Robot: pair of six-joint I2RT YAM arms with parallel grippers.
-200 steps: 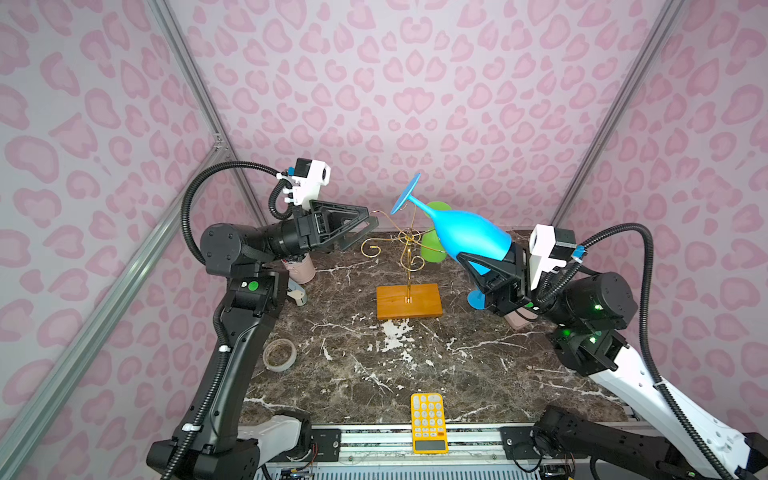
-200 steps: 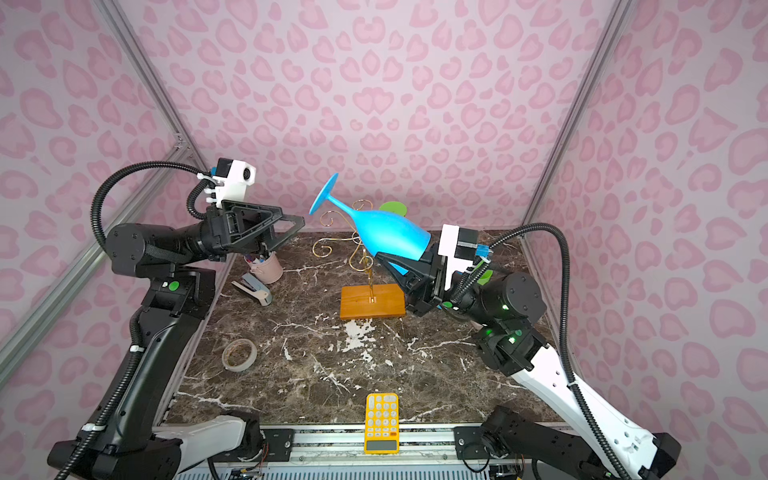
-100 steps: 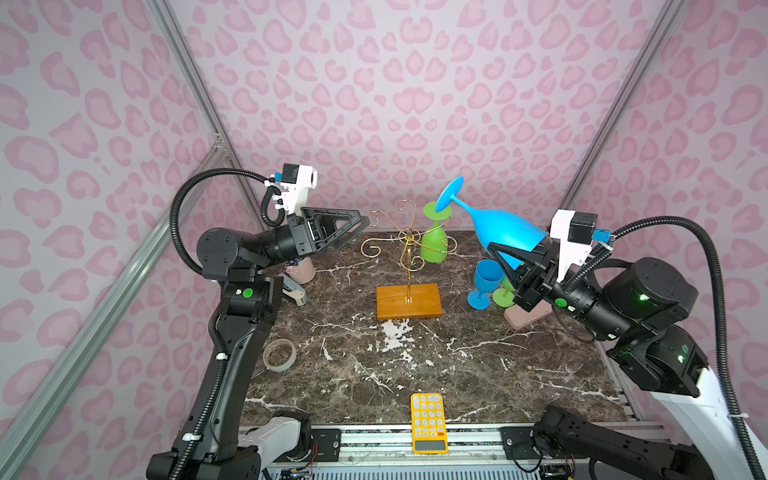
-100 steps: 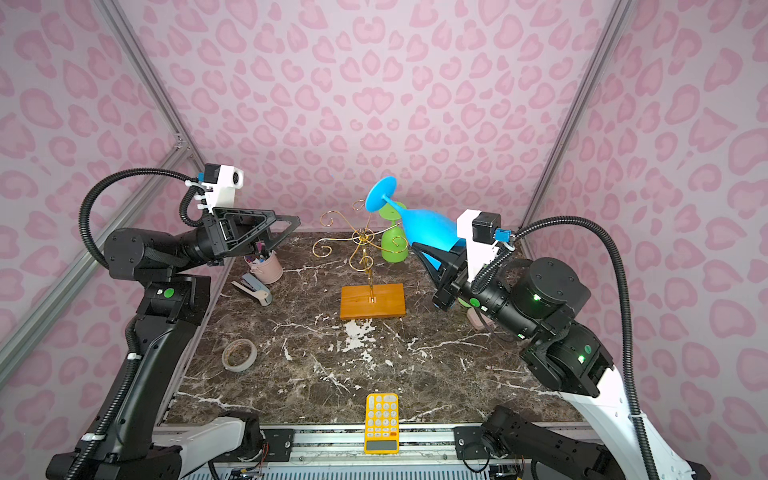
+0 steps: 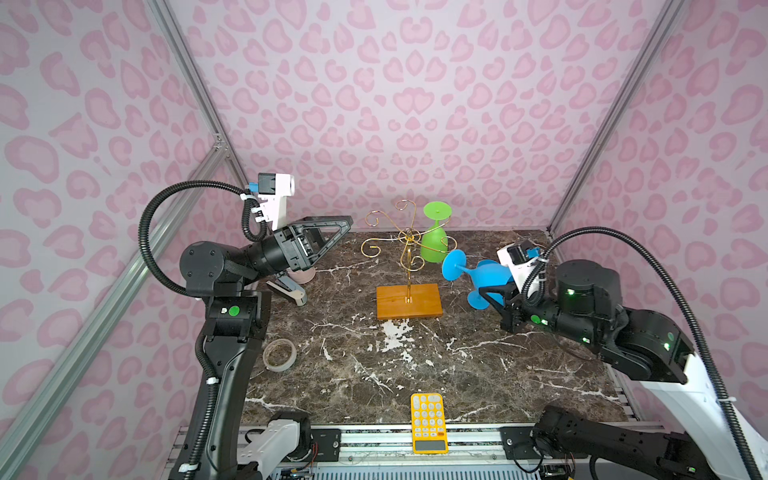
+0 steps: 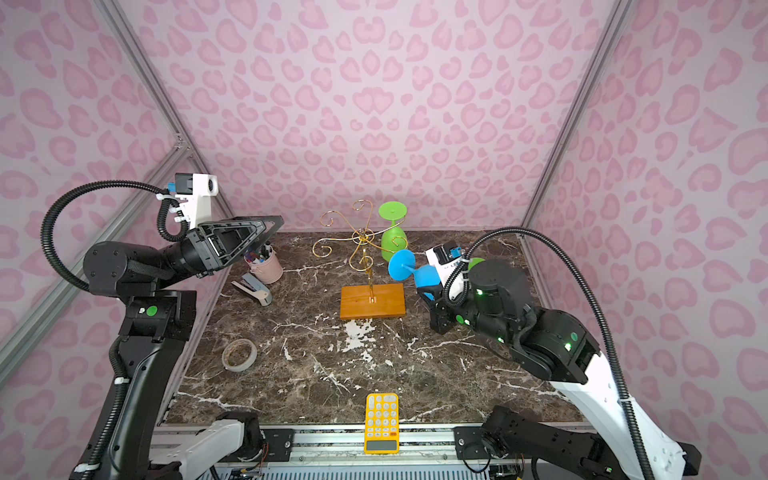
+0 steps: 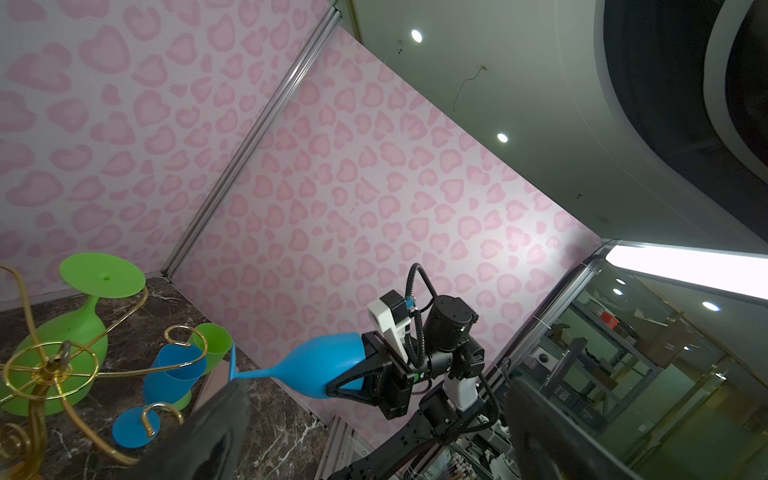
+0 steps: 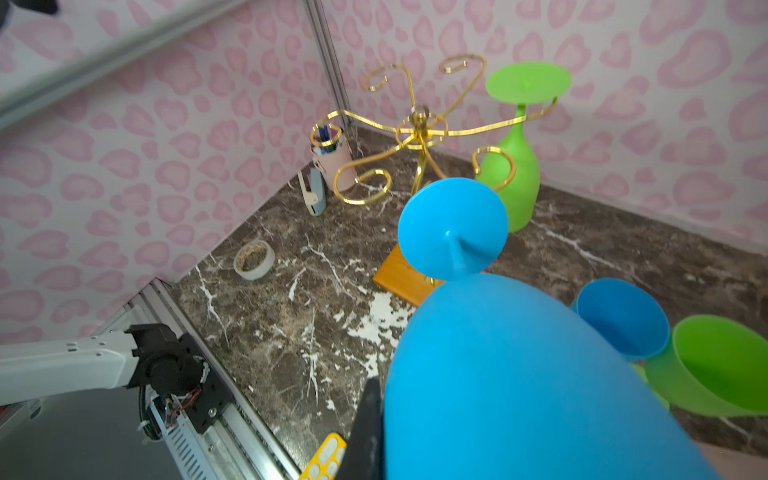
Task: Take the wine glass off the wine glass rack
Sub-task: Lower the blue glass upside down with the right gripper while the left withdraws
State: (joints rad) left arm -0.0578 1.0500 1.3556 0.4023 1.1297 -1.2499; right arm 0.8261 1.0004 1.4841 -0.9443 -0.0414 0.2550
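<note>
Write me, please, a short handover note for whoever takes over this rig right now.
Left tool: open and empty, raised to the left of the wine glass rack.
Right tool: shut on the bowl of the blue wine glass, held tilted in the air right of the rack, foot toward it.
Done: that glass is clear of the rack's arms.
Left: probably stand it on the table, perhaps by the standing blue glass and standing green glass. A green wine glass hangs upside down on a rear arm and may be next.
</note>
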